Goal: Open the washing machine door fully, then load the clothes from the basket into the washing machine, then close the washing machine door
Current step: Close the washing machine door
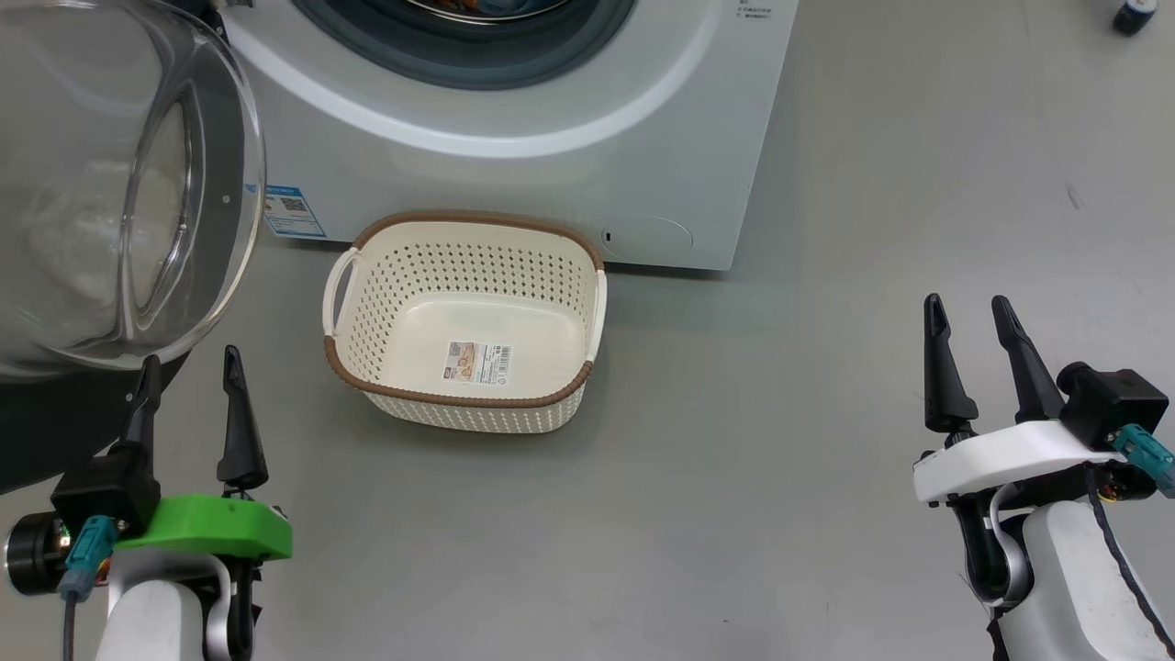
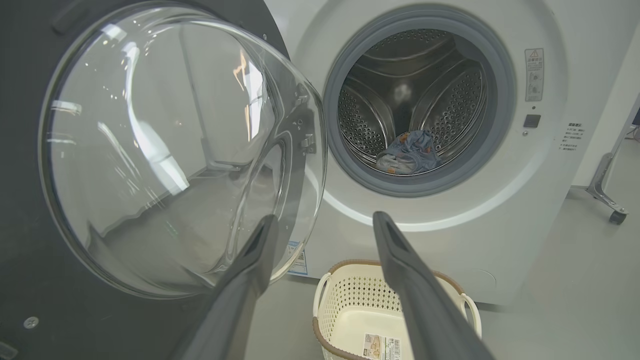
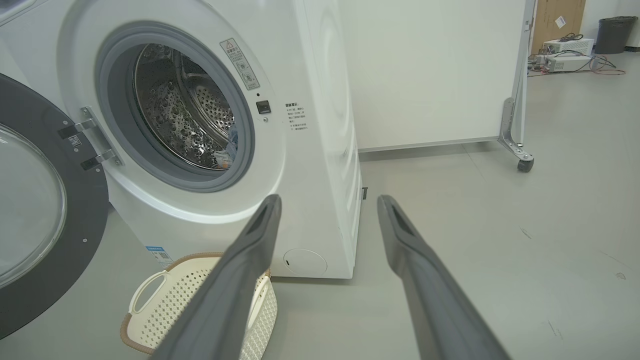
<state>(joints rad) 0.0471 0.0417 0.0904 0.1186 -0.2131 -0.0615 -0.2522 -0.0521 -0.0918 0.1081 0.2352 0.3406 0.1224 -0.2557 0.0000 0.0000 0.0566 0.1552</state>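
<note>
Grey floor [image 1: 734, 514], white wheeled partition [image 3: 430, 75] off to the side. Washing machine [image 1: 569, 174] stands on the floor. Its door [image 2: 150, 150] is swung wide on the hinge at the robot's left, glass dome bulging toward the left arm.

Basket [image 1: 477, 218] is on the floor right in front of the machine; touching the base or just short of it, can't tell. It's empty, only the label sticker on the bottom. Clothes [image 2: 407, 152] are a blue printed bundle low in the drum [image 2: 415, 90], near the front lip.

Left claw [image 1: 191, 360]: fingers apart, holding nothing, just below the door's glass. Right claw [image 1: 967, 305]: fingers apart, empty, well right of the basket over bare floor.

Read: door open, load looks done, so the step in hand is closing the door.

Next move: left claw is the near one. It needs to get onto the door's outer black ring, away from the hinge, and push the door round to the opening until the latch catches. The glass is domed and slick, so press on the ring.

Watch the bundle: it sits close to the grey seal and could get pinched.
</note>
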